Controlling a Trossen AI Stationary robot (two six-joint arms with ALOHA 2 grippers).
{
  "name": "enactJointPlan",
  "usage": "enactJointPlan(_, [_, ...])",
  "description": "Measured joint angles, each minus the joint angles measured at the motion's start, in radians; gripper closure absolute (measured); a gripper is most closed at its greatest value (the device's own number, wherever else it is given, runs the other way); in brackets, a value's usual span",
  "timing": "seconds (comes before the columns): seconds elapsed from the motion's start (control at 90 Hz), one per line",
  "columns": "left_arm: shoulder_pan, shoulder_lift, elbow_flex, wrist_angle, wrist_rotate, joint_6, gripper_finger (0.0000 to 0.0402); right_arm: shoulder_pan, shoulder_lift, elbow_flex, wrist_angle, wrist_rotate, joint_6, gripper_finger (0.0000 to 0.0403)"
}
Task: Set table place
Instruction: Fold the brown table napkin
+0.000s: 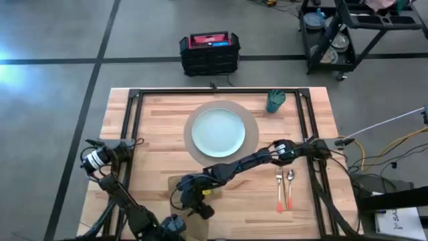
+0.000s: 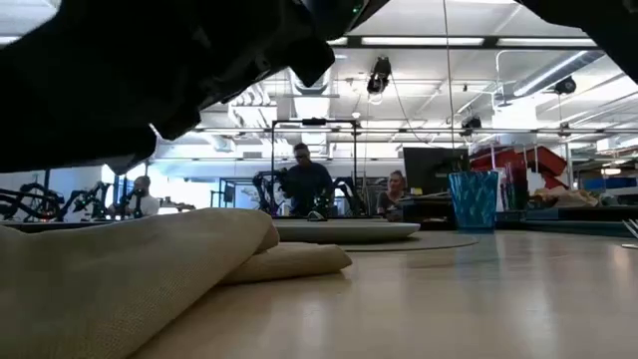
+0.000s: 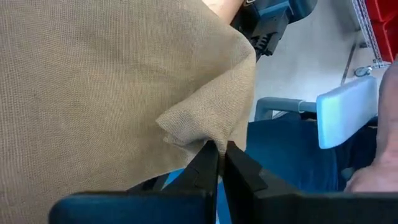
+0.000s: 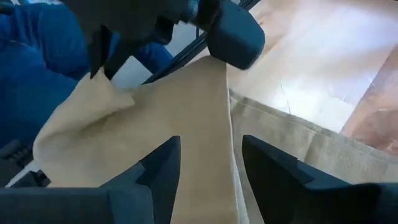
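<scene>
The napkin (image 3: pixel 93 87), a tan woven cloth, lies at the table's (image 1: pixel 154 144) near edge, one corner lifted off the wood. The left gripper (image 3: pixel 221 155) is pinched on that corner, its two fingers pressed together with the cloth's tip caught between them. The left arm reaches in from the near left edge, doubled back low over the tabletop, so that its gripper sits at the napkin's near side. The right gripper (image 4: pixel 208 162) hangs directly over the napkin with its fingers spread apart, a strip of cloth lying in the gap between them; whether they touch it cannot be told. The right arm stretches long and nearly flat from its base at the right rail, crossing the table to end just beside the left gripper. Beyond both grippers, toward the far edge, the plate (image 1: pixel 218 130) rests centred on the round mat (image 1: pixel 253 120); nothing lies on the plate. Farther still and to the right stands the cup (image 1: pixel 275 100), upright, its contents not visible. To the right of the grippers, on the near side of the right arm, the fork (image 1: pixel 279 189) and spoon (image 1: pixel 290 187) lie side by side on bare wood, handles toward the near edge.
</scene>
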Motion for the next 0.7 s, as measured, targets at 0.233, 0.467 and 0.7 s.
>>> enactJointPlan(0.233, [0.007,-0.001,0.000,-0.010,-0.004,0.000,0.0402,-0.002,0.021,-0.017,0.060,0.016,0.020,0.0245])
enactJointPlan(0.467, [0.010,-0.001,0.000,-0.015,-0.005,0.000,0.0402,-0.001,0.056,-0.019,0.072,0.009,0.053,0.0247])
enactJointPlan(0.7, [0.010,-0.004,0.000,-0.019,-0.001,0.002,0.0402,-0.001,0.055,-0.009,0.076,0.002,0.075,0.0280])
